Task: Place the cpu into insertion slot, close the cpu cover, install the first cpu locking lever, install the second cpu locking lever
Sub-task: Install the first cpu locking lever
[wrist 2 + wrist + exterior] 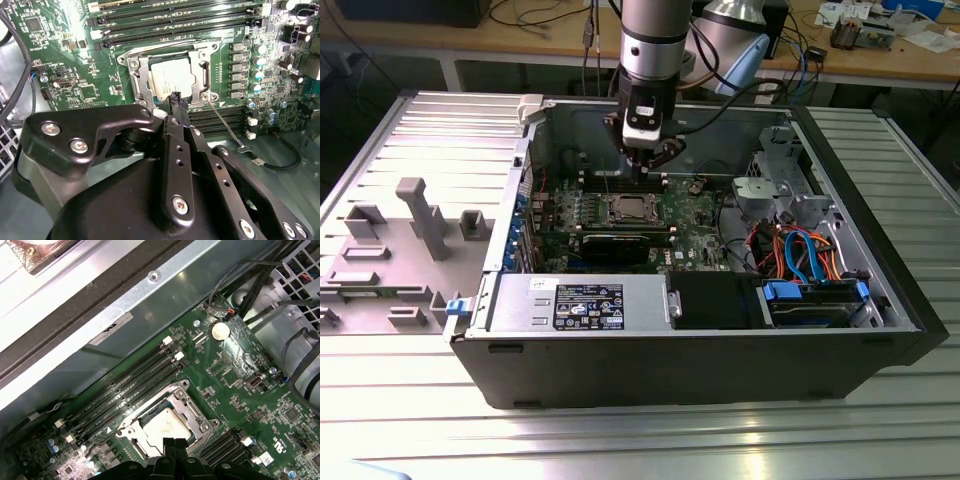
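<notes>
— Where is the small flat silvery-tan square chip [170,80] sitting?
— In its silver-framed dark socket [136,70]. The jaws are hovering near it, clenched on nothing. I'm judging it light, rigid, fragile; edges only.

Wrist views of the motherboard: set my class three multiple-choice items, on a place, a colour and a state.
1. Where is the cpu? A. in the insertion slot B. on the grey tray C. outside the computer
2. What colour is the circuit board around the slot? A. blue B. green C. red
3. How do the fingers stand? A. wide apart B. shut together C. clamped on a cable
Answers: A, its metal top shows inside the socket frame; B, it is green in every view; B, the tips touch in the first wrist view.
</notes>
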